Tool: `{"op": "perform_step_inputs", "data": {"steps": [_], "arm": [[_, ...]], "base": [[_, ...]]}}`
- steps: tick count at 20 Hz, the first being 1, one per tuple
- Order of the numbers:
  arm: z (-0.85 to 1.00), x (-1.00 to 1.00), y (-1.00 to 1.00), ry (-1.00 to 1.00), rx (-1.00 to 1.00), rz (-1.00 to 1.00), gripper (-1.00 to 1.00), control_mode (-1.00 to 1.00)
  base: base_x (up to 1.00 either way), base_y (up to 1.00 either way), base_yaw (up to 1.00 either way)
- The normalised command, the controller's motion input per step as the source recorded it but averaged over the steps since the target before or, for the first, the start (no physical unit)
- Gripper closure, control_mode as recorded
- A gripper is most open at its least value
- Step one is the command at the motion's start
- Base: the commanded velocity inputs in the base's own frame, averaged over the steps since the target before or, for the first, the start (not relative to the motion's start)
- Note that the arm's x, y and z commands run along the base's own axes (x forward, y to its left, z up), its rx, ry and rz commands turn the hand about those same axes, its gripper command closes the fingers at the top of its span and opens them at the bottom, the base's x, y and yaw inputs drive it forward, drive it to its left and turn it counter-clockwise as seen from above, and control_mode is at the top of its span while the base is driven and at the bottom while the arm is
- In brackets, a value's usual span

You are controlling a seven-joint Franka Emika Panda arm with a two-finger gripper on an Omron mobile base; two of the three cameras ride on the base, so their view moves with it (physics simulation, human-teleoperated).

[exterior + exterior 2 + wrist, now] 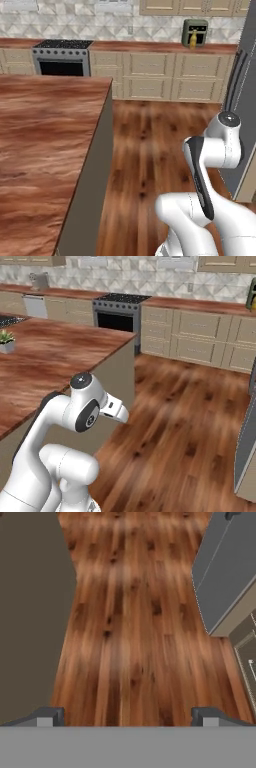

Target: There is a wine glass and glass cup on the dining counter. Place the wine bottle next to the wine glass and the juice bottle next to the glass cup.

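The dining counter fills the left side as a broad reddish-brown wood top; its grey side wall shows in the hand view. A small yellow bottle, the juice bottle, stands far off on the wall counter in front of a dark appliance. My gripper is open, pointing down at the wooden floor between the island and the fridge, with nothing between its fingertips. The wine glass, glass cup and wine bottle are out of view.
A stove sits in the wall counter between beige cabinets. A grey fridge stands close on the right. A small potted plant rests on the island. A wood-floor aisle runs ahead.
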Motion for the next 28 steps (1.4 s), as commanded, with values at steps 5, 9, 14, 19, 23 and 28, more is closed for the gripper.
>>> {"op": "perform_step_inputs", "data": {"steps": [5,9,14,19,23,28], "arm": [[0.0,0.0,0.0,0.0,0.0,0.0,-1.0,1.0],[0.0,0.0,0.0,0.0,0.0,0.0,-1.0,1.0],[0.0,0.0,0.0,0.0,0.0,0.0,-1.0,1.0],[0.0,0.0,0.0,0.0,0.0,0.0,-1.0,1.0],[0.0,0.0,0.0,0.0,0.0,0.0,-1.0,1.0],[0.0,0.0,0.0,0.0,0.0,0.0,-1.0,1.0]], "base": [[0.62,-0.39,-0.09],[0.8,-0.44,0.0],[0.84,-0.46,0.01],[0.82,-0.47,0.0],[0.76,-0.49,0.0],[0.63,-0.53,-0.01]]}}
